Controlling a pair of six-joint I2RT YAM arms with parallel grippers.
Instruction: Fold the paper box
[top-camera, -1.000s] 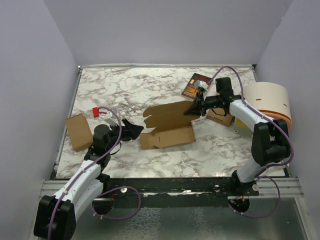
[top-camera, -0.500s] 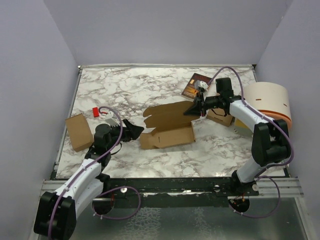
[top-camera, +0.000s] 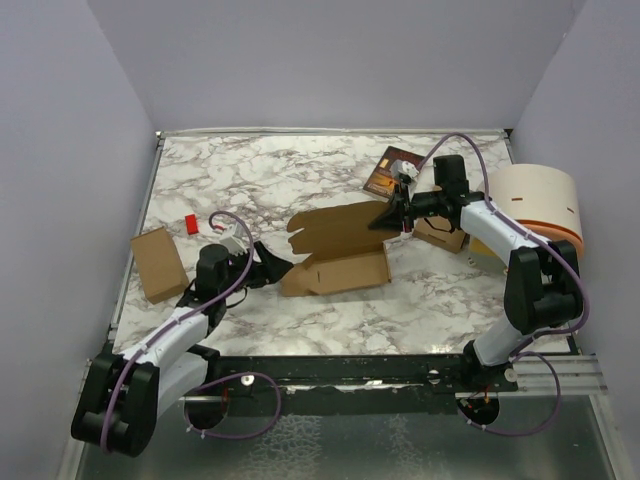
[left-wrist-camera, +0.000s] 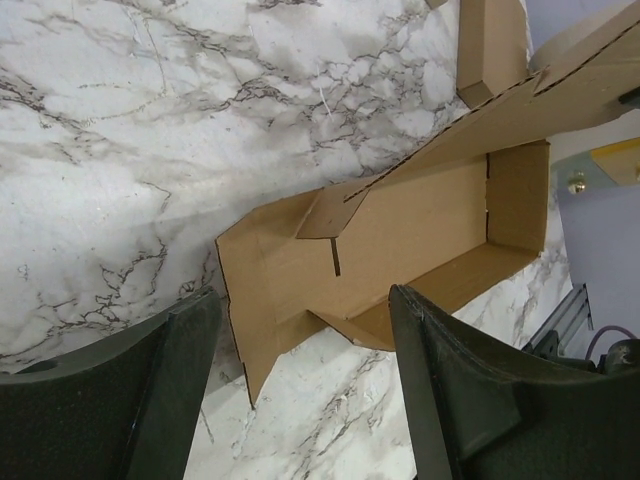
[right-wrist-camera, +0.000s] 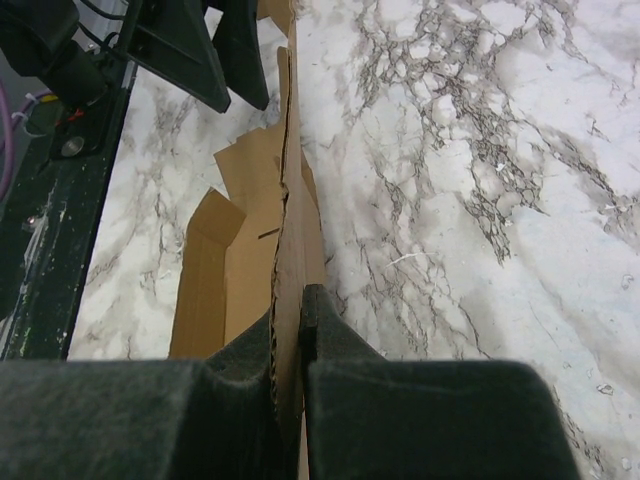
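Pinching a flap of the tan die-cut cardboard box in right gripper; hovering spread-fingered (left gripper) beside its left end.

This is a robotics lab test cell. Plain lavender-grey walls close in the marble-patterned desk along its far, left and right edges. A black metal rail runs along the near edge, with two white-and-black robot arms bolted to it, the left arm and the right arm, both trailing purple cables.
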